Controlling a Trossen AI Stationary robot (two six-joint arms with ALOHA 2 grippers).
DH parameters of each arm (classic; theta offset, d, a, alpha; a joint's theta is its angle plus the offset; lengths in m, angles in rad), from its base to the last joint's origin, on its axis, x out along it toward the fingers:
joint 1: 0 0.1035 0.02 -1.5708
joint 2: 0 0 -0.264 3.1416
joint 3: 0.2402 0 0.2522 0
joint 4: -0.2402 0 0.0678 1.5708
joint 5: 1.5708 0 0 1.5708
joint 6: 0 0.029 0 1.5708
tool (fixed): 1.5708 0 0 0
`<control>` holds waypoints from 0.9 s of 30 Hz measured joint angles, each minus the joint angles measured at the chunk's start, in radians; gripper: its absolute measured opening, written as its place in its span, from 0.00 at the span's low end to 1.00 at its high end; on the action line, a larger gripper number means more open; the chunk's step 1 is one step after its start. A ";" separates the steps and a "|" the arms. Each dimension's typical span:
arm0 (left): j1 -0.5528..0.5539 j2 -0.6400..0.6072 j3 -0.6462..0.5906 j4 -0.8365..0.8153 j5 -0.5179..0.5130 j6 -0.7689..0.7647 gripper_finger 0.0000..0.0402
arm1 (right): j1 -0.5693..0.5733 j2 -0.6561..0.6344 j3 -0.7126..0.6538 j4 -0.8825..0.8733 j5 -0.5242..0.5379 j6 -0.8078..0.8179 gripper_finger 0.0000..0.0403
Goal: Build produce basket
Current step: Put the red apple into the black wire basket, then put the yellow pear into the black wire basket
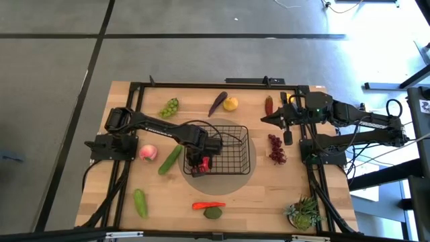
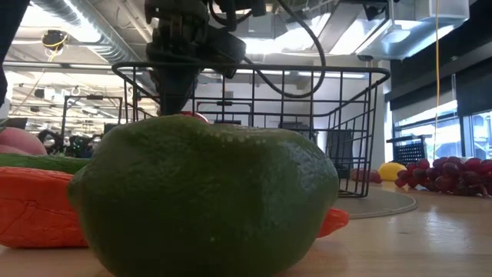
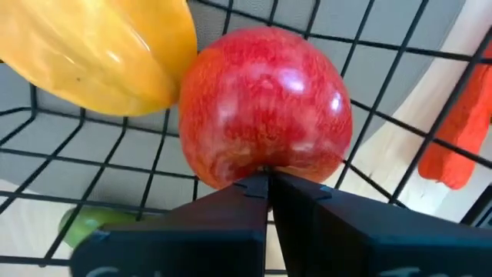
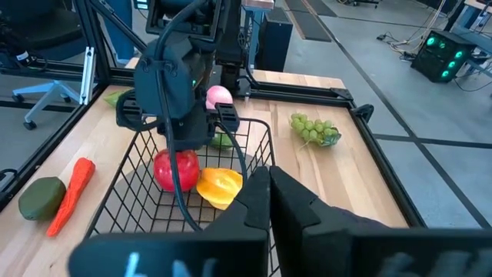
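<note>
The black wire basket (image 1: pixel 232 149) stands on a round grey mat at mid-table. In it lie a red apple (image 3: pixel 265 108) and a yellow fruit (image 3: pixel 100 54); both also show in the right wrist view, the apple (image 4: pixel 175 169) beside the yellow fruit (image 4: pixel 219 186). My left gripper (image 1: pixel 201 160) reaches down into the basket's near left corner, shut, its tips right at the apple. My right gripper (image 1: pixel 263 119) is shut and empty, above the table right of the basket. My left gripper (image 3: pixel 267 183) comes at the apple from above, pointing down, its shut fingertips (image 3: pixel 250 186) at the apple's upper side (image 3: pixel 265 165). I cannot tell whether they touch it. The apple sits on the basket's floor.
Around the basket lie green grapes (image 1: pixel 169 106), an eggplant (image 1: pixel 217 103), a lemon (image 1: pixel 230 103), dark red grapes (image 1: pixel 275 148), a peach (image 1: pixel 148 152), two cucumbers (image 1: pixel 170 159) (image 1: pixel 140 202), a red chilli (image 1: pixel 208 205) and a green fruit (image 1: pixel 213 213). A potted plant (image 1: pixel 304 214) stands near right.
</note>
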 joint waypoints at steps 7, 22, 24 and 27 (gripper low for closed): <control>0.000 0.000 0.000 0.000 0.022 -0.010 0.10 | 0.000 0.000 0.000 0.000 0.000 -0.002 0.00; 0.022 -0.027 0.004 0.002 0.018 -0.096 0.21 | 0.000 -0.004 0.000 0.001 0.001 -0.024 0.00; 0.022 -0.040 0.027 0.000 -0.007 -0.098 0.21 | 0.000 -0.008 0.001 0.007 0.001 -0.022 0.00; 0.021 -0.063 0.070 -0.015 -0.061 -0.098 0.21 | 0.000 -0.015 0.002 0.006 0.036 -0.024 0.00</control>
